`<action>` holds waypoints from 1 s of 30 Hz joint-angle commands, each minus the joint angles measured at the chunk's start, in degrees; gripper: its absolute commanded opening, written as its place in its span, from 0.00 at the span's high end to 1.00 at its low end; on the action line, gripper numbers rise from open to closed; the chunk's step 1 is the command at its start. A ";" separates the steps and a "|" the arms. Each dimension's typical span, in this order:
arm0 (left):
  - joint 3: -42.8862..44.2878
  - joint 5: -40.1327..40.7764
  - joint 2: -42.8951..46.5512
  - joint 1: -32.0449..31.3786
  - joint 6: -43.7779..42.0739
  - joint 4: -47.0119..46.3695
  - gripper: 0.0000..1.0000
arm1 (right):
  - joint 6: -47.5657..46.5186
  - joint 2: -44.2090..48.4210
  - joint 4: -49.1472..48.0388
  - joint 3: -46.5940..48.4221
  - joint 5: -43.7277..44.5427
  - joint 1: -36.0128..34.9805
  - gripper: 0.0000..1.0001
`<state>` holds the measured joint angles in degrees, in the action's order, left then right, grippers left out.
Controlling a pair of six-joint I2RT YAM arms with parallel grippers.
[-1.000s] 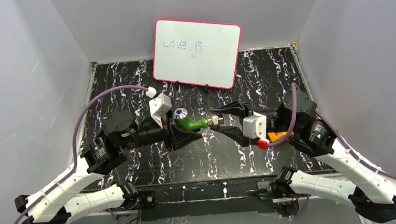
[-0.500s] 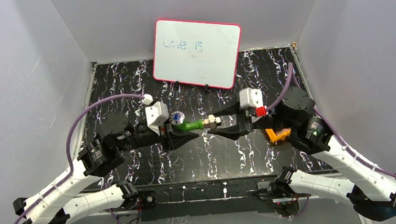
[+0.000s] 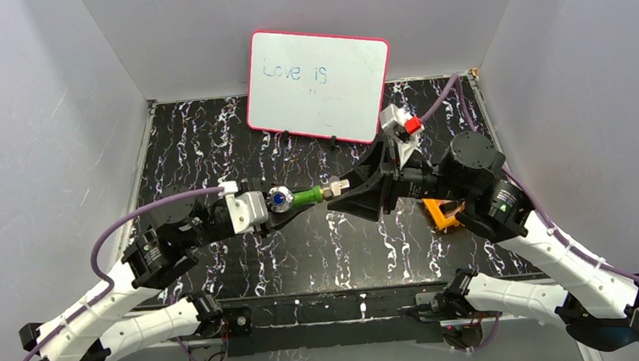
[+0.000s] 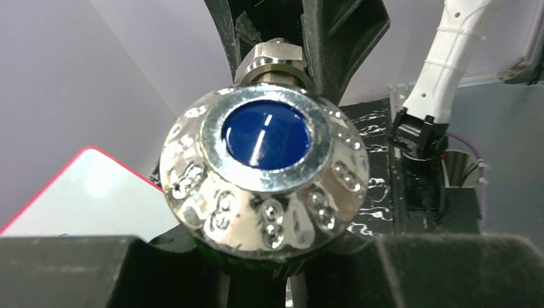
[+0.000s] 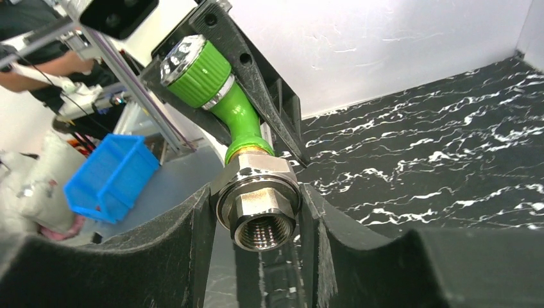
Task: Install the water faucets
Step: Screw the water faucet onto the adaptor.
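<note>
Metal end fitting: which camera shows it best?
Right wrist: the metal end fitting is close up, threaded bore facing the camera, clamped in the right gripper. Top external shows it small, side-on. Left wrist shows only part beyond the knob.

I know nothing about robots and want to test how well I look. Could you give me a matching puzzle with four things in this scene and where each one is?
Things:
1. whiteboard
2. green tap
3. silver fitting
4. orange tray

Places:
A. clamped between the fingers of the right gripper
B. lying on the table, right of the middle
C. propped up at the back of the table
D. held off the table by the left gripper, near its knob

Pairs: 1-C, 2-D, 3-A, 4-B
</note>
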<state>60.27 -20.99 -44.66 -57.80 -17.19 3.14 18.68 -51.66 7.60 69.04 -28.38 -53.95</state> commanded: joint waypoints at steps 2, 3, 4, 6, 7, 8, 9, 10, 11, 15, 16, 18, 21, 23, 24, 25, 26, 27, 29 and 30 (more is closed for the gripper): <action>-0.70 -1.57 -0.26 -0.22 -7.71 -6.02 1.00 | 8.76 -1.10 -2.53 4.04 -0.24 -0.55 0.98; -0.73 -1.51 -0.18 -0.22 -7.76 -6.11 1.00 | 8.75 -0.94 -2.42 3.96 0.24 -0.59 0.92; -0.75 -1.40 -0.10 -0.21 -7.70 -6.12 1.00 | 8.56 -0.72 -2.46 3.73 0.78 -0.61 0.85; -0.87 -1.33 0.00 -0.25 -7.61 -6.12 1.00 | 7.89 -0.04 -3.32 2.93 1.44 -0.55 0.71; -0.86 -1.34 0.03 -0.21 -7.53 -6.12 1.00 | 7.52 0.38 -4.17 2.52 1.56 -0.62 0.65; -0.97 -1.37 0.09 -0.21 -7.43 -6.12 1.00 | 7.10 0.94 -5.18 2.03 1.57 -0.58 0.59; -0.98 -1.33 0.17 -0.23 -7.27 -6.12 1.00 | 6.76 1.28 -6.41 1.48 1.50 -0.57 0.53; -1.09 -1.40 0.12 -0.25 -7.15 -6.12 1.00 | 6.59 1.77 -7.82 0.93 1.26 -0.61 0.47; -1.08 -1.45 0.14 -0.21 -7.09 -6.17 1.00 | 6.48 2.15 -9.41 0.44 0.85 -0.58 0.41; -1.43 -1.34 0.19 -0.22 -6.74 -6.21 1.00 | 4.79 2.74 -11.97 -0.13 -0.24 -0.58 0.27; -1.59 -1.36 0.26 -0.22 -6.53 -6.26 1.00 | 4.12 2.97 -12.05 -0.08 -0.22 -0.49 0.24; -1.90 -1.28 0.46 -0.21 -6.10 -6.54 1.00 | 2.85 3.67 -12.43 -0.45 0.01 -0.61 0.19; -2.41 -0.87 0.82 -0.22 -4.62 -7.22 1.00 | 0.46 5.28 -14.16 -2.07 0.76 -0.62 0.17; -2.65 -0.23 0.93 -0.22 -2.13 -7.91 1.00 | -3.15 6.47 -14.50 -3.26 1.35 -0.52 0.16; -2.64 0.10 0.90 -0.21 -0.24 -8.29 1.00 | -5.85 7.01 -14.20 -3.60 1.70 -0.54 0.16; -2.66 0.60 0.79 -0.21 2.37 -8.54 1.00 | -8.73 7.65 -13.97 -4.04 2.04 -0.58 0.17; -2.58 1.36 0.60 -0.25 5.02 -8.84 1.00 | -11.57 7.93 -13.57 -4.23 2.05 -0.53 0.17; -2.26 2.33 0.14 -0.26 7.99 -9.07 1.00 | -16.69 8.03 -12.55 -3.96 1.68 -0.55 0.17; -1.30 2.87 -0.81 -0.21 13.14 -8.61 1.00 | -25.53 7.99 -9.01 -2.98 1.01 -0.57 0.18; -0.90 2.93 -1.26 -0.21 15.56 -8.20 1.00 | -30.04 7.89 -7.88 -2.54 0.89 -0.59 0.18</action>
<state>57.04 -19.94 -45.52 -57.87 -13.19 0.21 7.97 -44.34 -1.63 65.01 -27.20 -54.17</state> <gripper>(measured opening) 0.264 0.828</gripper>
